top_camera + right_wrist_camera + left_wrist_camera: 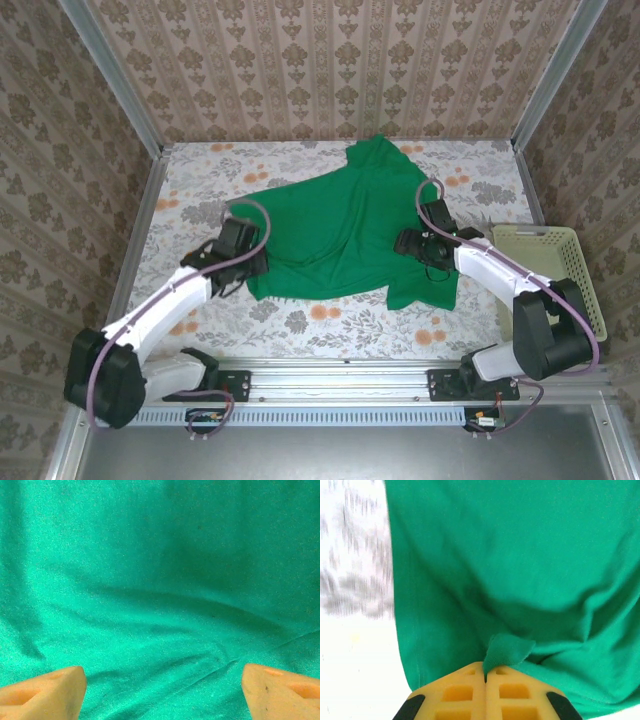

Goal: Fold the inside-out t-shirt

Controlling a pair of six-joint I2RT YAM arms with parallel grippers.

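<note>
The plain bright green short-sleeved cloth t-shirt [340, 225] lies rumpled and unfolded across the middle of the white floral-patterned table [330, 320], one corner reaching toward the back wall and its lower right part bunched close to the pale yellow-green slatted plastic basket [535, 232]. The left gripper [485, 672] sits at the shirt's near-left edge with its yellow fingers pressed together on a small nub of cloth. From the wrist view it is hard to tell whether that pinch takes one layer or two. The right gripper [161, 672] hangs over the shirt's right side with its fingers spread wide and nothing between them but the cloth beneath. The main risk is that the bite on the left is very shallow, so a quick pull or lift could let the nub slide out. With the right side not yet held, a pull from the left alone would probably drag the whole garment sideways and deepen the wrinkles instead of spreading it flat. The right gripper could also close on a loose ridge and gather extra folds.
</note>
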